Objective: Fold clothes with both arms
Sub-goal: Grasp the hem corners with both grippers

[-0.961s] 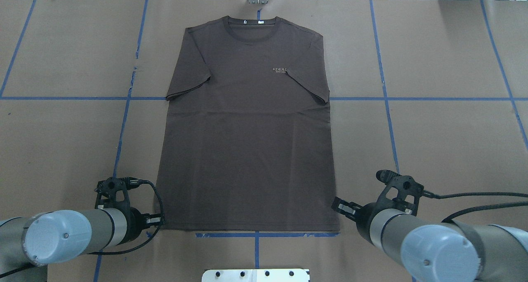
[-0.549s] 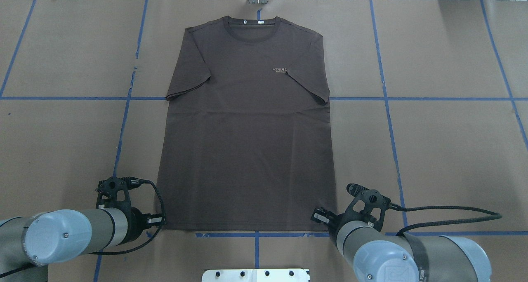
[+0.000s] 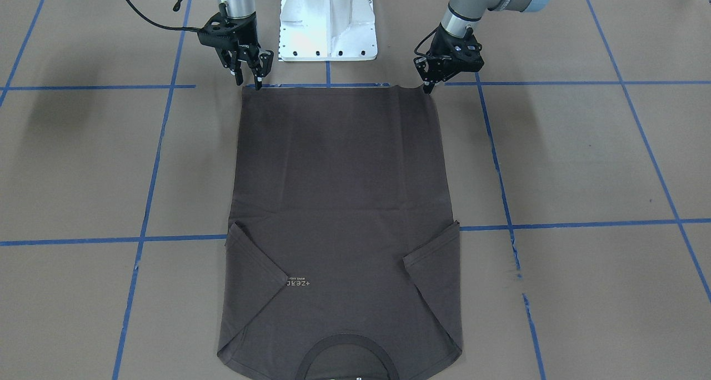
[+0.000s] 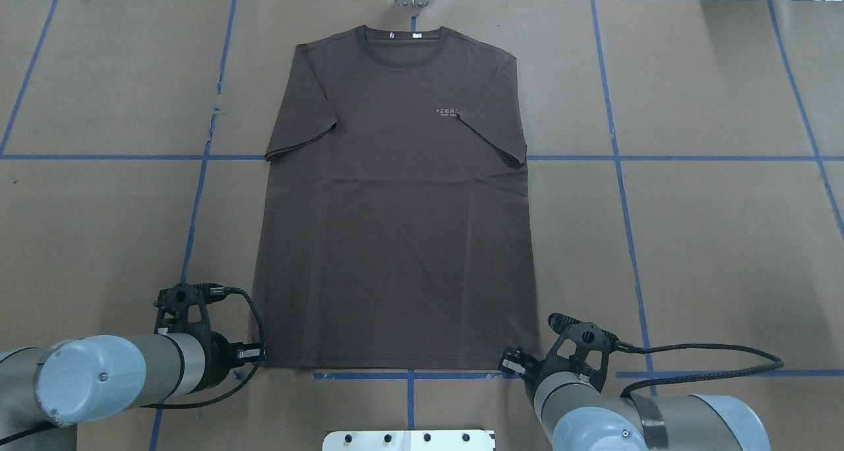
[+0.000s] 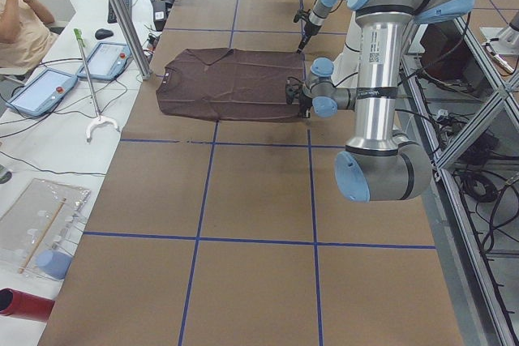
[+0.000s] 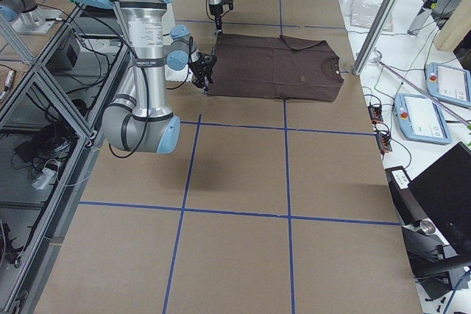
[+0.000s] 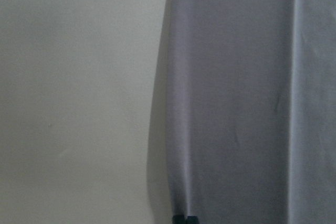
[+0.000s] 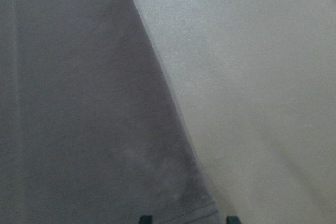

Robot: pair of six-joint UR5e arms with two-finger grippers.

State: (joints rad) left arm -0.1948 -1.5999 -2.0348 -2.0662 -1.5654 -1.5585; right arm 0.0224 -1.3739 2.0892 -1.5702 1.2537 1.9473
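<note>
L claw clamped, R claw wide

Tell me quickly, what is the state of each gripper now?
Left gripper: shut on the T-shirt hem corner.
Right gripper: open, at the other hem corner.

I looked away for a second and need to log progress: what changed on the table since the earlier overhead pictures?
The right tool swung in from beside the T-shirt and toward the robot; it now sits open at the hem's right corner. Nothing was newly gripped or released. The left tool stayed at the hem's left corner, apparently shut on it, and the T-shirt stayed flat.
</note>
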